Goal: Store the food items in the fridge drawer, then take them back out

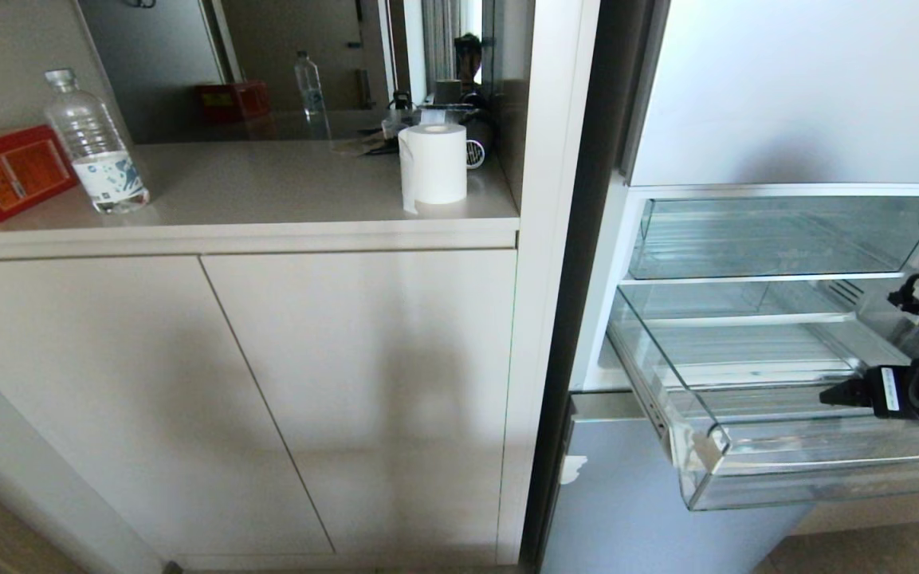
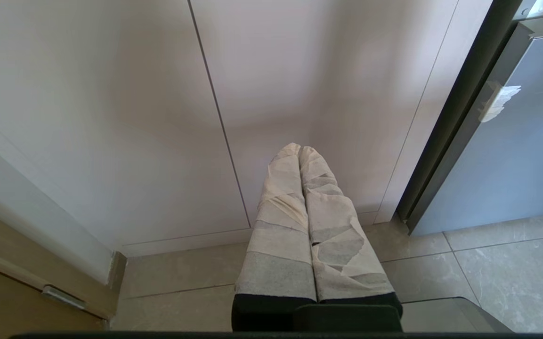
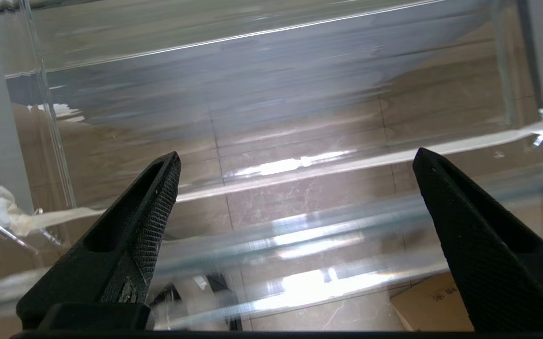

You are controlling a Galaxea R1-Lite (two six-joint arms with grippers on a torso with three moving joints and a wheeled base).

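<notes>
The right gripper (image 3: 295, 160) is hanging with its black fingers (image 3: 158, 197) spread wide and holding nothing, just over the thick front lip of the pulled-out fridge drawer (image 1: 746, 470), whose clear ribbed floor is lying directly ahead of and below it. The shorter clear bin (image 1: 778, 239) is sitting above the gripper inside the fridge (image 1: 802, 96). The left gripper (image 2: 299, 150), tape-wrapped fingers pressed together, is pointing at beige cabinet doors (image 2: 158, 117) near floor level.
</notes>
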